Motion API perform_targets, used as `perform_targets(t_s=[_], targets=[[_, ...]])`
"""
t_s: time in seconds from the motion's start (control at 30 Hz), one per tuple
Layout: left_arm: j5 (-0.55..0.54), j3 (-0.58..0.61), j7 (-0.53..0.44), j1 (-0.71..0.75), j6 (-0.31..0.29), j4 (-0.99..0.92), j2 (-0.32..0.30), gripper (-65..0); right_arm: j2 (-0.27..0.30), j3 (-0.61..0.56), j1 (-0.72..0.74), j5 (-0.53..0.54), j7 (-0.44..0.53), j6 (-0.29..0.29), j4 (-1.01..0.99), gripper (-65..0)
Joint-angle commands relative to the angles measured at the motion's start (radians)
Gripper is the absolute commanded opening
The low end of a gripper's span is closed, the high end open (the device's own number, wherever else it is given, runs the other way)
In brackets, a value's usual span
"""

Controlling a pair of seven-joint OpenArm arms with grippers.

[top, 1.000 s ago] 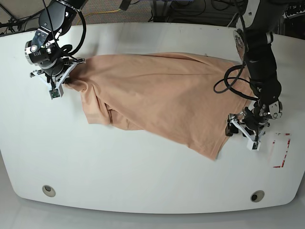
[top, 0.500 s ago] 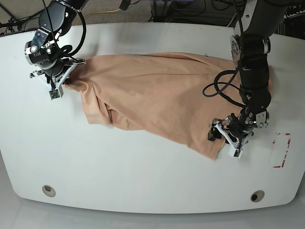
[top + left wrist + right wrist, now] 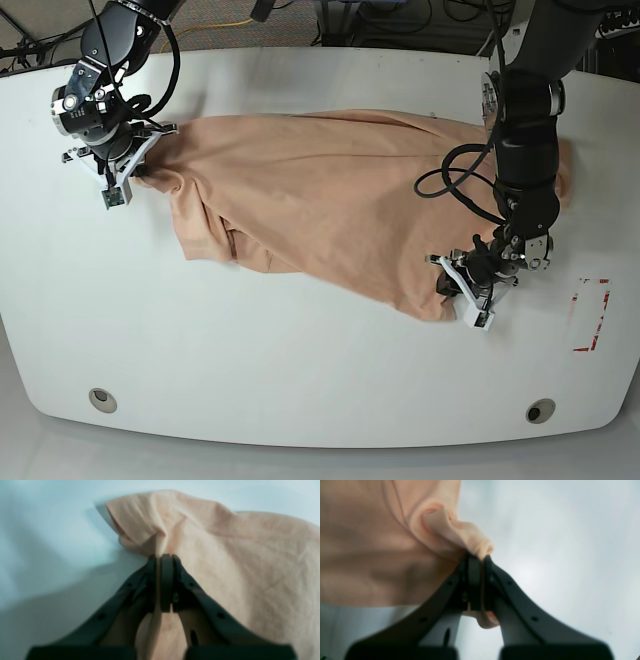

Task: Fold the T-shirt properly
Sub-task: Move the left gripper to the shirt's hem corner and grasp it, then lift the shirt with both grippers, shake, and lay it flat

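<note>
base view: T-shirt (image 3: 330, 200) sprawled across white tabletop (image 3: 300, 370)
left claw (image 3: 462, 290): clamped on the bottom corner
right claw (image 3: 135, 165): pinching the far edge
look: peach, rumpled, creased

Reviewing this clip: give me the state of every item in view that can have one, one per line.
T-shirt: spread flat but rumpled on the table, not yet folded, pinched at two edges.
Left gripper: shut on a pinch of the T-shirt's edge.
Right gripper: shut on a bunched bit of the T-shirt.
Table: white, bears the T-shirt.
</note>
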Motion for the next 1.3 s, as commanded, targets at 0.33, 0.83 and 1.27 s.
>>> perform_targets(t_s=[0.33,0.83,1.27], targets=[[0.025,-0.035,0.31,0.164,-0.006,0.633,-0.008,-65.0,0.022,-0.002,0.126,-0.025,0.009,-0.001,0.016,-65.0],[0.028,-0.109,0.474,0.162,-0.006,1.113,-0.034,-65.0,0.094,-0.019,0.482,-0.086,0.007,-0.001,-0.205,-65.0],[0.031,-0.112,0.584,-0.178,-0.006,1.127,-0.094,-65.0,0.2,-0.255,0.964,-0.083,0.007,-0.001,-0.434,-65.0]])
